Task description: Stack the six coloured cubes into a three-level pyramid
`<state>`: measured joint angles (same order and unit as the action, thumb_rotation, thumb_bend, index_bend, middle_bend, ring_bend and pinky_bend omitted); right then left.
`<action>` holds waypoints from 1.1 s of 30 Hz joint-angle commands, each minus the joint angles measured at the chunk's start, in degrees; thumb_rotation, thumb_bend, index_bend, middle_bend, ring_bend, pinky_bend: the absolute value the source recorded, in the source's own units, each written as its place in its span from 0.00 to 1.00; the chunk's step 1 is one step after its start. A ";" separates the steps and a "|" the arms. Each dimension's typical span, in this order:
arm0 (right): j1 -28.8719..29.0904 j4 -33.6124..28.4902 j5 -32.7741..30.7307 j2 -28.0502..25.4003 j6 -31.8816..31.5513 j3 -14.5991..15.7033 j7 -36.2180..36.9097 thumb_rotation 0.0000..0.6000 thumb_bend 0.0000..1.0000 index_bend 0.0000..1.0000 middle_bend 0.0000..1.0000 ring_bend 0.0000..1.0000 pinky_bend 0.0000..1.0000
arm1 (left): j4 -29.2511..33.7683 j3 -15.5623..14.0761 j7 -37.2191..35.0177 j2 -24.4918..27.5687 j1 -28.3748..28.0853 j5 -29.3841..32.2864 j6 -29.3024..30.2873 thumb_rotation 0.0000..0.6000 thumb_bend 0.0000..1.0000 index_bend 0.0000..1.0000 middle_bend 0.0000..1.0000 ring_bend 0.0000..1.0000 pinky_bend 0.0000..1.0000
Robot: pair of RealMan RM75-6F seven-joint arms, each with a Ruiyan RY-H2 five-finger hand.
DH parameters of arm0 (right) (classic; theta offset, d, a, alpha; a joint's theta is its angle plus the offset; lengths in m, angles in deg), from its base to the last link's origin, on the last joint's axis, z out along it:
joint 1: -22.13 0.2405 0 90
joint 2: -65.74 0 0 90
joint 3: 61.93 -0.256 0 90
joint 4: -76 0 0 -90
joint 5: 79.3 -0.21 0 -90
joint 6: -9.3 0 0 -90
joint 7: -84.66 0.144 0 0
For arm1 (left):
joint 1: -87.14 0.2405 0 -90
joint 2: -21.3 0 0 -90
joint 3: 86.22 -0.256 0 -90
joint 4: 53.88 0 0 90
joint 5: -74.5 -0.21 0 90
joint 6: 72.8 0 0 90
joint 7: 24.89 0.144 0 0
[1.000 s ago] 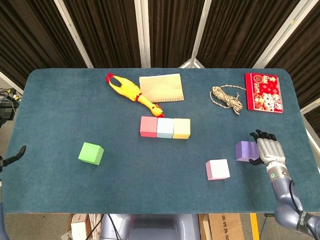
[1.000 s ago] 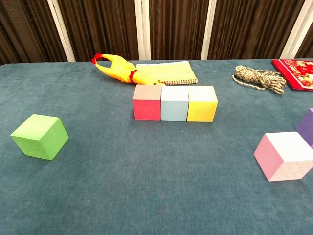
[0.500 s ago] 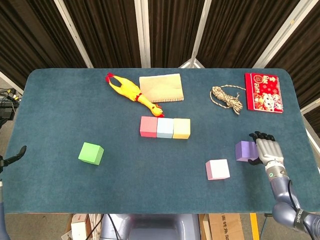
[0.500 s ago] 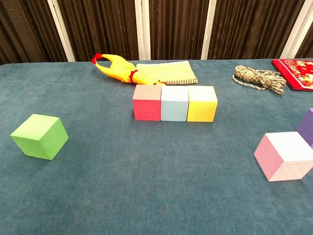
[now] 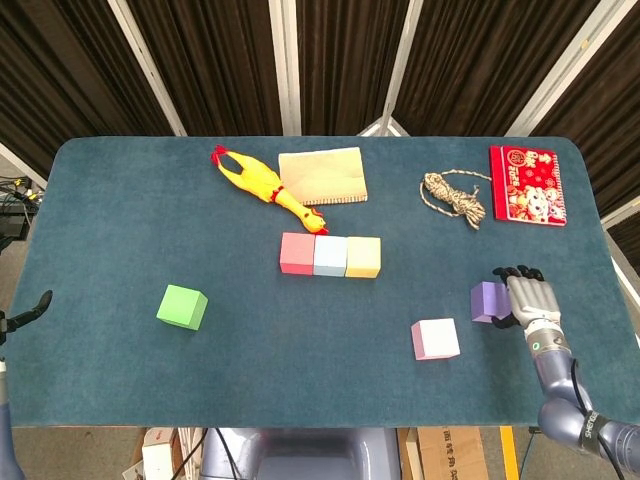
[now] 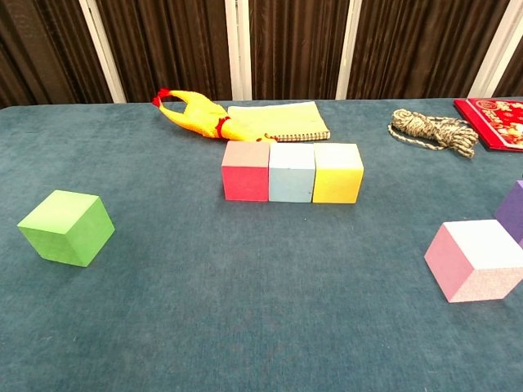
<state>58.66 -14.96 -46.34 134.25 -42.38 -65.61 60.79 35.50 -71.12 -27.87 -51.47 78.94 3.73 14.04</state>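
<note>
So, quick rundown of the desk as it sits:
desk: rounded corners, covered in a dark teal felt-like cloth with a fuzzy nap.
base row: red cube, pale blue cube and yellow cube sit side by side, faces touching, around the middle of the desk; matte, foam-looking blocks with crisp edges.
green cube: on its own toward the near left corner, turned a bit off square, well apart from the row.
pink cube: near the front edge on the right side, pale top, also slightly rotated.
purple cube: close to the right edge, just beyond the pink one; the chest view only catches a sliver of it at the frame edge.
right hand: metallic grey with dark fingertips, at the right side of the purple cube, fingers still open, reaching past its far edge with a gap; cube sits on the cloth.
left hand: only a dark tip shows off the left edge of the desk, so I can't tell how its fingers are set.
rubber chicken: glossy yellow, red feet, lying diagonally near the back edge.
notebook: tan cover, spiral-bound, touching the chicken.
rope: coiled speckled cord toward the back right.
red booklet: flat, printed, at the back right corner.
</note>
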 commanded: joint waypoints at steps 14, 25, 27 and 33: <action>0.19 0.55 0.10 0.44 0.01 -0.15 -0.05 1.00 0.28 0.25 0.27 0.09 0.00 | 1.07 0.10 1.17 -0.14 -0.26 1.62 -1.39 1.00 0.28 0.19 0.00 0.00 0.00; 0.28 0.75 0.10 0.73 -0.03 -0.14 -0.16 1.00 0.28 0.31 0.29 0.11 0.00 | 0.84 0.57 1.08 -0.53 -0.17 1.65 -0.50 1.00 0.28 0.19 0.00 0.00 0.00; 0.24 0.81 0.30 0.88 -0.29 -0.20 -0.10 1.00 0.28 0.33 0.30 0.12 0.00 | 0.73 0.57 0.82 -0.61 -0.06 1.56 -0.30 1.00 0.28 0.19 0.00 0.00 0.00; 0.20 0.05 0.54 0.63 -0.91 -0.45 -0.16 1.00 0.28 0.37 0.33 0.15 0.00 | 0.74 0.57 0.37 -0.50 0.04 1.40 -0.30 1.00 0.28 0.19 0.00 0.00 0.00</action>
<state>58.85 -14.83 -45.80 134.95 -43.25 -66.04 60.67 36.24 -70.55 -27.50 -51.98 78.97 5.13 13.74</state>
